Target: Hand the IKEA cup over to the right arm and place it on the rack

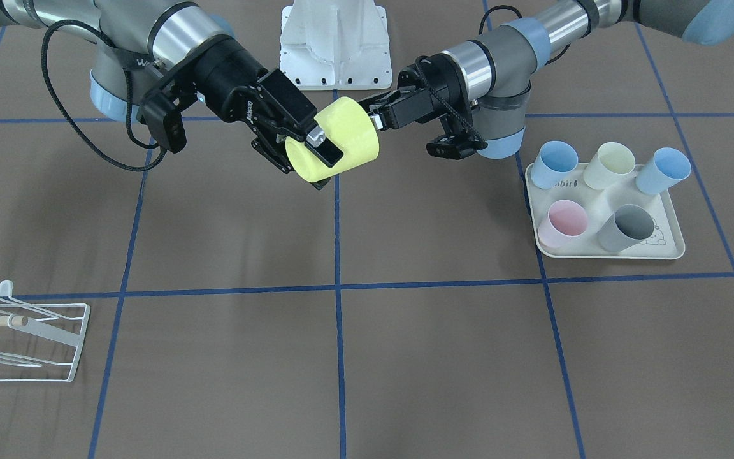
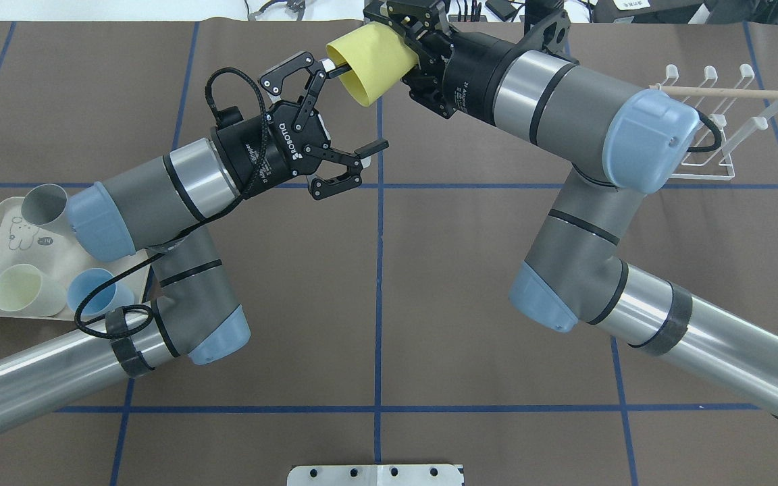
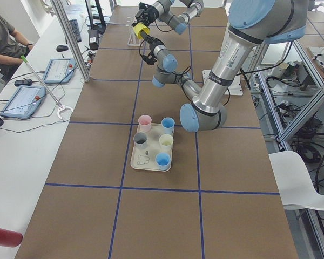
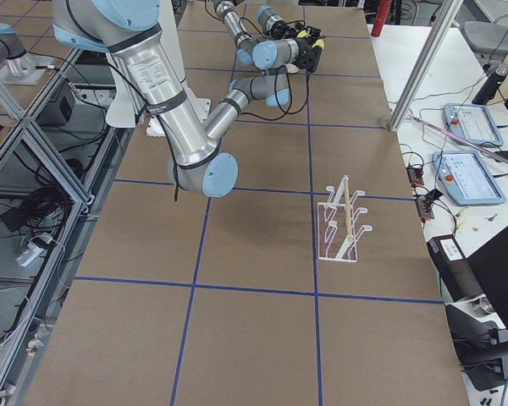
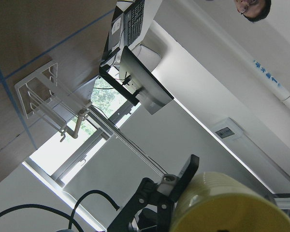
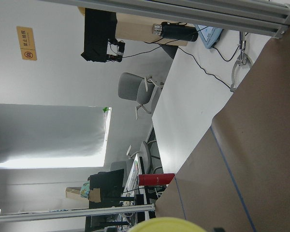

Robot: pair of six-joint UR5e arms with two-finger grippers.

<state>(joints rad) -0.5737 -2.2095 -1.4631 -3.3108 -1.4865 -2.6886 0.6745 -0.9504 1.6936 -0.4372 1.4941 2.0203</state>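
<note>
In right gripper — yellow cup

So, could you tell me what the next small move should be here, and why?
I would probably draw the left end effector back from the yellow cup: it stands open with one finger at the cup's mouth, while the right end effector grips the base.
</note>
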